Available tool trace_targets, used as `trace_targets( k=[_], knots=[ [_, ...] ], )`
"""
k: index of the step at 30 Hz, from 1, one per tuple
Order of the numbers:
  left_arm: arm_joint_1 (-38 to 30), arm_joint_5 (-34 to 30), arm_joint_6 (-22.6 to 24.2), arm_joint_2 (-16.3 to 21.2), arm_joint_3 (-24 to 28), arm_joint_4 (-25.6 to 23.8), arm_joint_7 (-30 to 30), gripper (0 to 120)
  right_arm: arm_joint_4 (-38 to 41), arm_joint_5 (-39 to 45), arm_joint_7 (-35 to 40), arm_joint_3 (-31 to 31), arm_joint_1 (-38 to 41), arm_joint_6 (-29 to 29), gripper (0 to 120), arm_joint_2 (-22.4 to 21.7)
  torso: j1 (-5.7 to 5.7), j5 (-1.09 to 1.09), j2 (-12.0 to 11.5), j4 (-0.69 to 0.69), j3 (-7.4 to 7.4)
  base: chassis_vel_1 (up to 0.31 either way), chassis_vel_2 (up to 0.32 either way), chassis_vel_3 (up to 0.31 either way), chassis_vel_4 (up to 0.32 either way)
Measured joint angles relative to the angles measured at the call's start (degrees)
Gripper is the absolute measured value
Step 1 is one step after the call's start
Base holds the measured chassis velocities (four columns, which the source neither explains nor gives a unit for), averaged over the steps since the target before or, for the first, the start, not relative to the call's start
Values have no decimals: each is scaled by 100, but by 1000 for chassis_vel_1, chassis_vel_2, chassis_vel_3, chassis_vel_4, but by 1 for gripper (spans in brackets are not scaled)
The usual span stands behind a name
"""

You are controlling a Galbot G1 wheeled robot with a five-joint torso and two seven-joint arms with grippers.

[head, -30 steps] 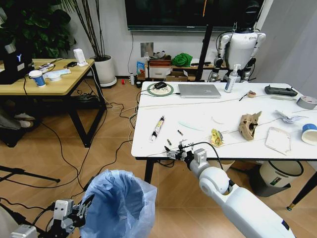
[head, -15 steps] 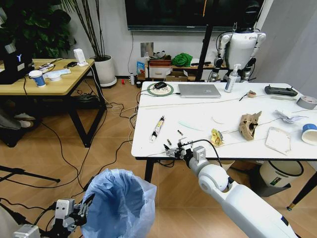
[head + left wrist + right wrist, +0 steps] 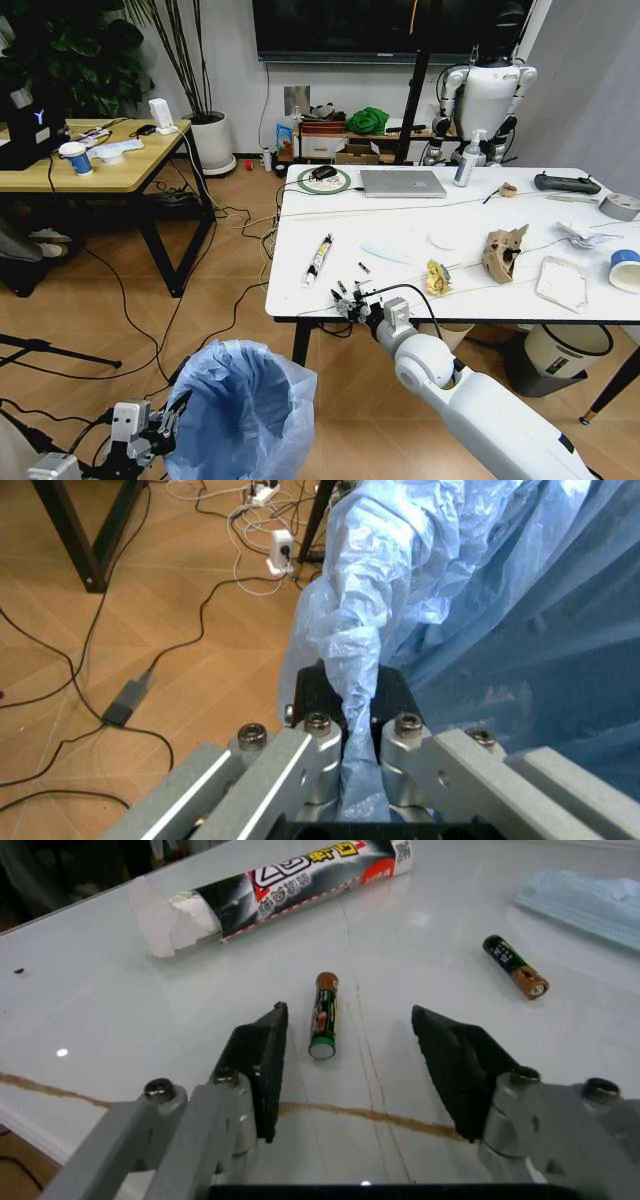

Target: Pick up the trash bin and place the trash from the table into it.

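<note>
Left gripper (image 3: 345,735) is pinching the trash bin (image 3: 240,410) liner lower left; right gripper (image 3: 350,1057), jaws spread, is hovering over a battery (image 3: 323,1014) on the table (image 3: 400,270).

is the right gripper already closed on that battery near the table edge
No, in the right wrist view the right gripper is open, its fingers apart on either side of the battery, which lies untouched on the table.

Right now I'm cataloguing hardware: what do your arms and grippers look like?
The right arm is glossy white with rounded joints and a looping black cable. Both the right gripper and left gripper have silver metal linkages with bolts and black fingertip pads.
</note>
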Motion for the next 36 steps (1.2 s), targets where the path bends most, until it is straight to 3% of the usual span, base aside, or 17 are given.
trace_targets(
  k=[10, 13, 22, 26, 31, 36],
  knots=[
    [-69, -31, 18, 16, 49, 8, -36, 0, 122, 82, 48, -27, -98, -35, 7, -57, 0, 0, 0, 0, 0, 0, 0, 0, 0],
    [-79, -33, 19, 14, 56, 9, -37, 0, 139, 101, 69, -60, -97, -42, 1, -63, 0, 0, 0, -1, 0, 0, 0, 0, 0],
    [-197, -10, 51, 1, 266, -5, -165, 0, 298, 309, 89, -93, -72, -73, 0, -72, 0, 1, -1, 0, 2, 0, 0, 0, 0],
    [-264, 16, 83, -18, 555, -74, -321, 0, 817, 760, -83, 118, -197, 151, 0, -257, 1, 1, -2, 1, 2, 0, 0, 0, 0],
    [-476, -30, 116, 25, 868, -78, -492, 0, 1759, 1017, -946, 382, -579, 708, 0, -856, 1, 0, -2, -1, 1, 0, 0, 0, 0],
    [-571, -90, 127, 70, 975, -63, -494, 0, 2154, 927, -1855, 545, -894, 1149, 0, -1284, 0, 1, -2, -1, 1, 0, 0, 0, 0]
  ],
)
